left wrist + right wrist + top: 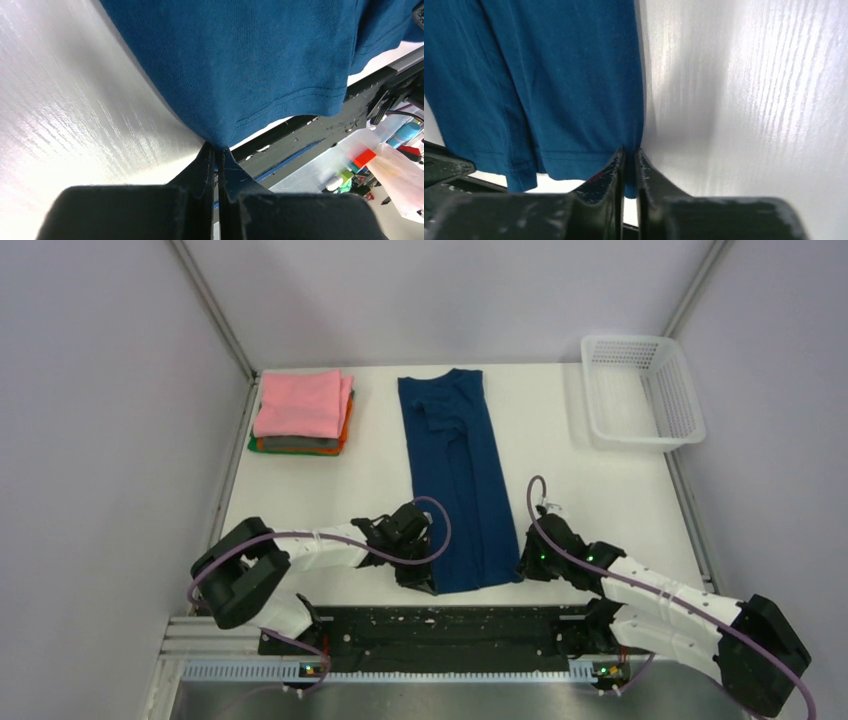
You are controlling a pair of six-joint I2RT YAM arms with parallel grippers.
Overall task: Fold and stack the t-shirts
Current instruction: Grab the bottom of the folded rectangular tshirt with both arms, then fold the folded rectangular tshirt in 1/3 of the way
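We see the navy t-shirt (455, 480) lying on the white table (600, 500) as a long narrow strip, its sides folded inward. Its collar points to the far edge and its hem lies near the arm bases.

The left gripper (218, 150) pinches the near left corner of that hem. Its 2 fingers are pressed almost together, with only a thin slit between them, and the cloth's corner is drawn to a point where it enters the slit. The right gripper (630, 152) pinches the near right corner in the same way. Its jaws are nearly closed, the shirt's edge runs down between them, and a bit of blue shows below the tips. Both grippers sit low at the table surface.

At the far left of the table sits a stack of folded shirts, well apart from the navy one. A pink shirt (298, 405) is on top, and an orange edge (347, 425) and a green edge (262, 448) show beneath it. A white basket (640, 390) stands at the far right corner.
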